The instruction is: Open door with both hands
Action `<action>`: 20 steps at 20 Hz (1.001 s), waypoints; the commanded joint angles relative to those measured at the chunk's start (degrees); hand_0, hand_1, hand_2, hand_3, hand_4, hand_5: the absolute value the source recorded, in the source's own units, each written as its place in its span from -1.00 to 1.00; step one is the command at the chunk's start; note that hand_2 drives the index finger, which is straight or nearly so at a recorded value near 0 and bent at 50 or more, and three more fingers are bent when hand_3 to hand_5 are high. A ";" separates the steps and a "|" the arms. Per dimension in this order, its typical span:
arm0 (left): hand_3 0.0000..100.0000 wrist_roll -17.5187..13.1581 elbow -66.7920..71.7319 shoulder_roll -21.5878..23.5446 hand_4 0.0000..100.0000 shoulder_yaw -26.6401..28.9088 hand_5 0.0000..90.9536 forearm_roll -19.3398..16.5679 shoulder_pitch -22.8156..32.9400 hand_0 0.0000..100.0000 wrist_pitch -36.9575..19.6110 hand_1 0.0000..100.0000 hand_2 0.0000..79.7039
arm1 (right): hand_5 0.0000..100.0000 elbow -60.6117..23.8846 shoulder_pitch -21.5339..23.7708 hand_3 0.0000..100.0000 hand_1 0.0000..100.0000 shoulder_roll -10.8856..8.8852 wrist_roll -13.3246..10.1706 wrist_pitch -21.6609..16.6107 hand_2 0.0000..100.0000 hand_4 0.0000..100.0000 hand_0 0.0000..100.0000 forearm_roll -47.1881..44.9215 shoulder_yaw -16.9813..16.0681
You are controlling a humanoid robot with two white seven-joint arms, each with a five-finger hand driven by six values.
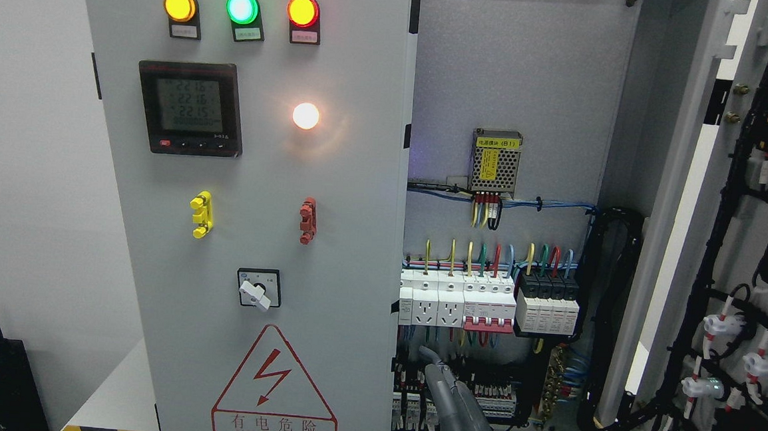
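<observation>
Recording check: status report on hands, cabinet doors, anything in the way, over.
One hand low centre, inside the open bay, side unclear. Right door swung open, left door closed. Wiring close by the hand.

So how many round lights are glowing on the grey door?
4. Along the top of the closed door: a yellow light, a green light and a red light. Below the red one, beside the meter, glows a white light.

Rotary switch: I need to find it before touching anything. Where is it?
Head view: the rotary switch sits low on the closed left door, above the red warning triangle.
</observation>
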 commanded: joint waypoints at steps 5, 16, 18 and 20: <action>-1.00 -0.02 0.88 -0.05 -1.00 0.00 -1.00 0.00 0.00 -1.00 0.03 -1.00 -1.00 | -1.00 2.26 -1.34 -1.00 -1.00 -0.21 0.01 0.18 -1.00 -1.00 -0.24 -2.26 0.22; -1.00 -0.02 0.88 0.04 -1.00 0.00 -1.00 0.00 0.00 -1.00 0.03 -1.00 -1.00 | -1.00 2.35 -2.74 -1.00 -1.00 -0.47 0.36 0.26 -1.00 -1.00 -0.24 -3.49 0.31; -1.00 -0.02 0.88 0.03 -1.00 0.00 -1.00 0.00 0.00 -1.00 0.03 -1.00 -1.00 | -1.00 2.35 -2.74 -1.00 -1.00 -0.47 2.20 0.26 -1.00 -1.00 -0.24 -3.49 1.01; -1.00 -0.02 0.88 0.03 -1.00 0.00 -1.00 0.00 0.00 -1.00 0.03 -1.00 -1.00 | -1.00 2.35 -2.74 -1.00 -1.00 -0.47 2.29 0.26 -1.00 -1.00 -0.24 -3.49 1.10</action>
